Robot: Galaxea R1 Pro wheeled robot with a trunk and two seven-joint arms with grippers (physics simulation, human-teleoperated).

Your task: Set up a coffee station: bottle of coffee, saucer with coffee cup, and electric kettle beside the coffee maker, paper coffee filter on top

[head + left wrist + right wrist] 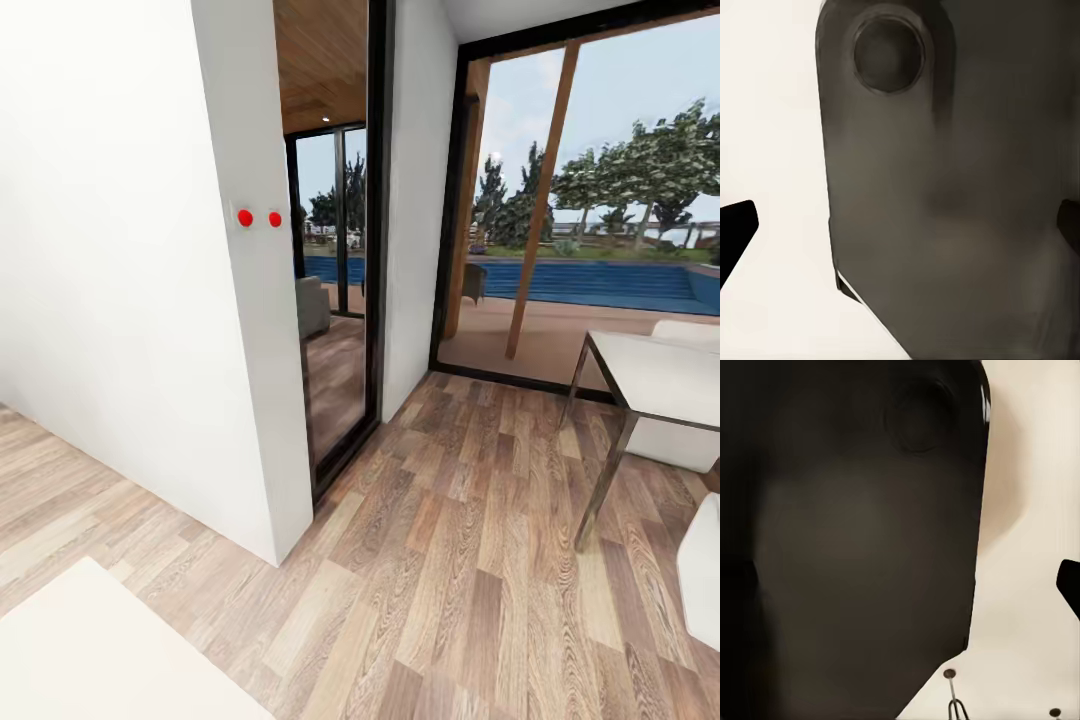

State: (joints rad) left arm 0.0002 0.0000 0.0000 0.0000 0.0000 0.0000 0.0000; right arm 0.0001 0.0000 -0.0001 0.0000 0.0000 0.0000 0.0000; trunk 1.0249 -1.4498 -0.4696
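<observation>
White table corner (90,650) sits nearest us as we roll over wood floor (450,560) past a white wall (120,280), seemingly in transit, no coffee things nearby; whether our jaws are clenched, we cannot tell.

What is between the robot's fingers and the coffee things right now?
I cannot tell: no coffee things are in view. Ahead stand a white wall corner with two red dots and a white metal-legged table on wood floor.

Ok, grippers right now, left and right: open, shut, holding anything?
Left: cannot be told; fingertips barely show at the frame edges.
Right: cannot be told, same reason.
</observation>
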